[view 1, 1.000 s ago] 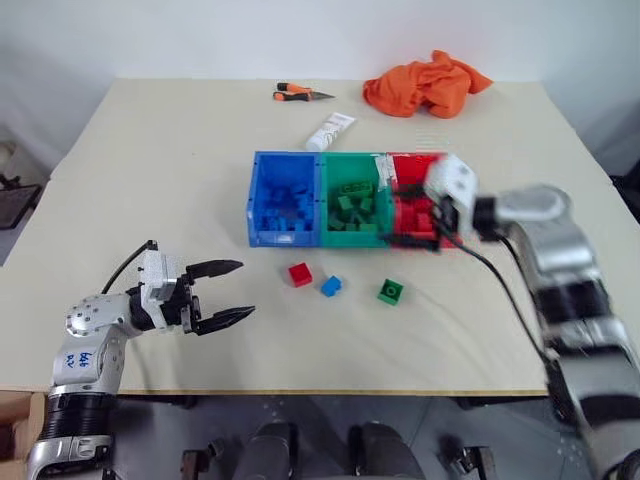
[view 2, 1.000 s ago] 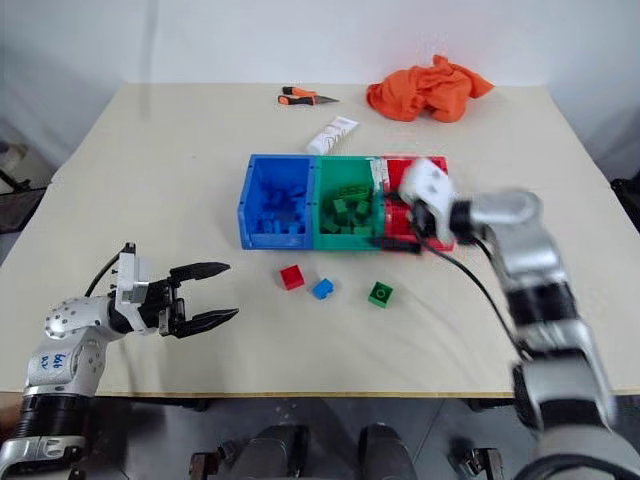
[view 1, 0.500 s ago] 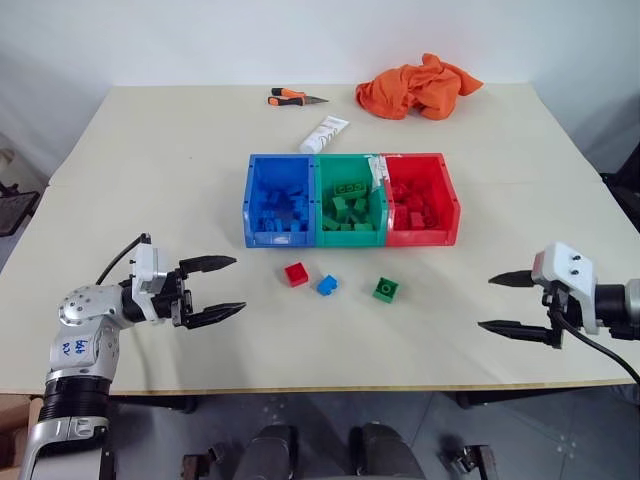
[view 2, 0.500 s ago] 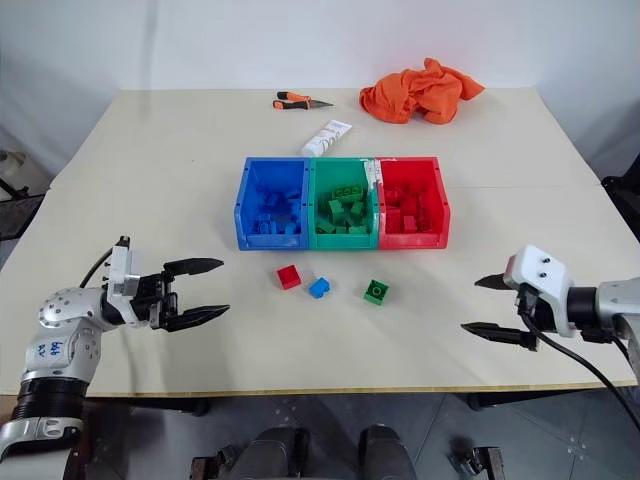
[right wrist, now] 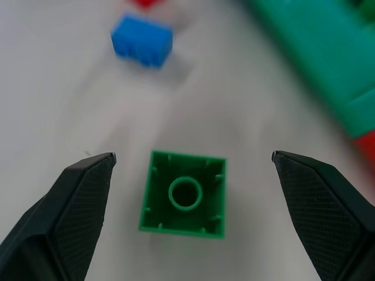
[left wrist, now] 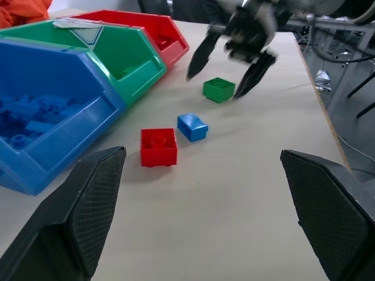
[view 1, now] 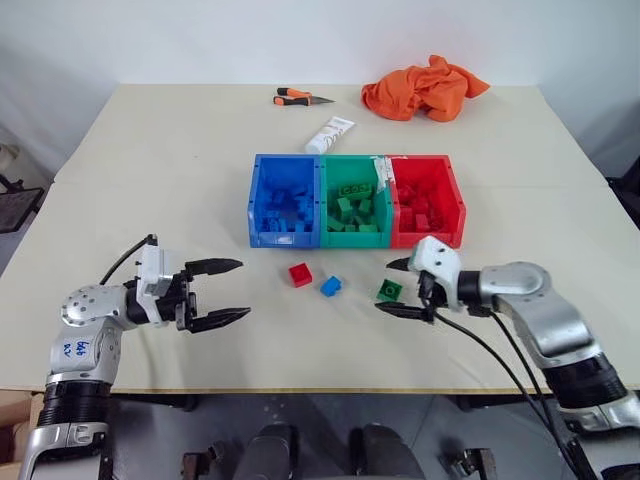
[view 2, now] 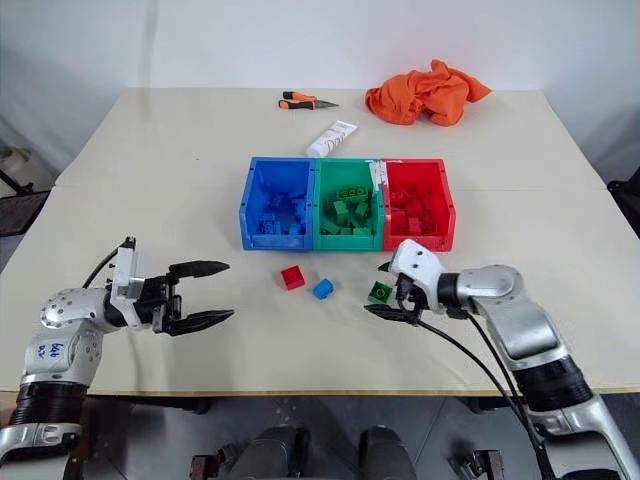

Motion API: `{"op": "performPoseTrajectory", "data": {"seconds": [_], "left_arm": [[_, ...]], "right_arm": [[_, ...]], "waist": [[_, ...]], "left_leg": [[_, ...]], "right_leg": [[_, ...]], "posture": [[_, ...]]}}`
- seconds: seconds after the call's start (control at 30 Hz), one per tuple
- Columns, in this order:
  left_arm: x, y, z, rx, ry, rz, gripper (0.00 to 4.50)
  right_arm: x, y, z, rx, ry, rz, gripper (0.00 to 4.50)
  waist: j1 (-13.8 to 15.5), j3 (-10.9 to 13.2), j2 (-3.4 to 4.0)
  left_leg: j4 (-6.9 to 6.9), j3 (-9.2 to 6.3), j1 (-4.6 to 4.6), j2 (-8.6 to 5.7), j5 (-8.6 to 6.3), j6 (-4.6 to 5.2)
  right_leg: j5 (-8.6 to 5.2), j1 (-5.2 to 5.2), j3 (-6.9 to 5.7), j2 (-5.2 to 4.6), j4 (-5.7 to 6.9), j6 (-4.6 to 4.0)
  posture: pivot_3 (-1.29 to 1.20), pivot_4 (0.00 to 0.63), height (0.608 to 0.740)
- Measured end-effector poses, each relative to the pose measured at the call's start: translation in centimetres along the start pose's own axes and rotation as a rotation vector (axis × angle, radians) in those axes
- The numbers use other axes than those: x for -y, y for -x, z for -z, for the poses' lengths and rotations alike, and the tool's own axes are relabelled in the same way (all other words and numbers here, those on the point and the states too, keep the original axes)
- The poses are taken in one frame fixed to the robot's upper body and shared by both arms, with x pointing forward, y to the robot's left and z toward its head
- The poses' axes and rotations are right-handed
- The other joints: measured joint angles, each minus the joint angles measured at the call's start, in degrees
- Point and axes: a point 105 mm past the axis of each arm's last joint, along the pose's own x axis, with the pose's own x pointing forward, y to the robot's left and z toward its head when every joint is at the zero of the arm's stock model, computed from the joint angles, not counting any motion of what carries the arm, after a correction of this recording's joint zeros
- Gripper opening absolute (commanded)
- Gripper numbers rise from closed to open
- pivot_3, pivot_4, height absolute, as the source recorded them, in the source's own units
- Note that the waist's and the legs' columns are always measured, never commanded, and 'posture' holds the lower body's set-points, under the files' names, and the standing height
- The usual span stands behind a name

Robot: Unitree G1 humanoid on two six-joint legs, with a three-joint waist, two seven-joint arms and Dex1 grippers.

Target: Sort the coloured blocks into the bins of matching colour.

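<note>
Between the two spread fingers of the right hand (view 1: 398, 287) lies the green block (right wrist: 184, 195), upside down on the worktop (view 1: 160, 170), its hollow underside and round socket facing up. One finger sits on either side of it, both apart from its walls, so nothing is pinched. The hand reaches in from the robot's right, angled down toward the worktop.

Just to the robot's left of the green block lie the blue block (view 1: 331, 286) and then the red block (view 1: 299, 274), all three in a loose row in front of the bins (view 1: 356, 201). The blue, green and red bins each hold a heap of bricks of their own colour; single pieces in the heaps are hard to make out.

The left hand (view 1: 228, 291) hovers well to the left of the red block, fingers wide apart and empty, pointing toward the row.
</note>
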Motion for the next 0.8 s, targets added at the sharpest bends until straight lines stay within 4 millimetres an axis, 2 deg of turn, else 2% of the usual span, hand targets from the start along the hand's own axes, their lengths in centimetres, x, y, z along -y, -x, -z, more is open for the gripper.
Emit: {"op": "performPoseTrajectory", "data": {"seconds": [0.07, 0.3, 0.43, 0.5, 0.67, 0.8], "left_arm": [[0.1, 0.1, 0.0, -0.002, 0.0, -0.007, 4.5], [0.4, 0.1, 0.0, -0.006, -0.002, -0.01, 4.5], [0.4, 0.1, 0.0, -0.007, 0.001, -0.012, 4.5], [0.4, 0.1, 0.0, -0.006, 0.001, -0.015, 4.5], [0.3, -0.1, 0.0, 0.003, 0.0, -0.024, 4.5], [0.1, -0.4, -0.1, 0.015, -0.005, -0.031, 4.5]], "right_arm": [[0.0, 0.0, -0.1, 0.003, 0.008, -0.004, 3.85], [-0.5, 0.0, 0.0, 0.018, 0.004, -0.019, 1.51], [0.0, 0.5, -0.8, 0.052, 0.002, -0.009, 1.48], [1.0, 0.7, -2.6, 0.097, 0.026, 0.008, 1.48], [5.3, 0.5, -9.3, 0.25, 0.129, 0.111, 1.48], [8.7, -1.2, -11.3, 0.263, 0.141, 0.175, 1.48]], "waist": [[-0.1, 0.0, 0.0], [-0.1, 0.0, 0.0], [-0.1, 0.0, 0.0], [-0.4, 0.0, 0.01], [-1.5, 0.0, 0.01], [-1.7, 0.0, 0.01]], "left_leg": [[-0.01, 0.0, 0.01, 0.01, 0.0, 0.0], [-0.01, 0.02, 0.02, 0.01, 0.0, 0.0], [-0.01, 0.01, 0.01, 0.01, 0.0, 0.0], [-0.01, 0.06, 0.01, 0.02, 0.0, -0.01], [-0.04, 0.01, 0.06, 0.04, 0.01, -0.03], [-0.11, 0.08, 0.03, 0.02, 0.01, -0.04]], "right_leg": [[0.0, 0.01, -0.01, 0.01, -0.01, 0.0], [0.0, 0.02, 0.0, 0.02, -0.01, 0.0], [0.0, 0.01, 0.0, 0.02, -0.02, 0.0], [0.0, 0.0, 0.03, 0.02, -0.01, 0.0], [-0.01, 0.0, -0.02, 0.04, 0.04, -0.01], [-0.01, -0.11, -0.01, 0.03, 0.12, -0.01]], "posture": [[0.0, 0.15, 0.74], [0.0, 0.15, 0.74], [0.0, 0.15, 0.74], [0.0, 0.15, 0.74], [0.0, 0.15, 0.74], [0.0, 0.15, 0.74]]}}
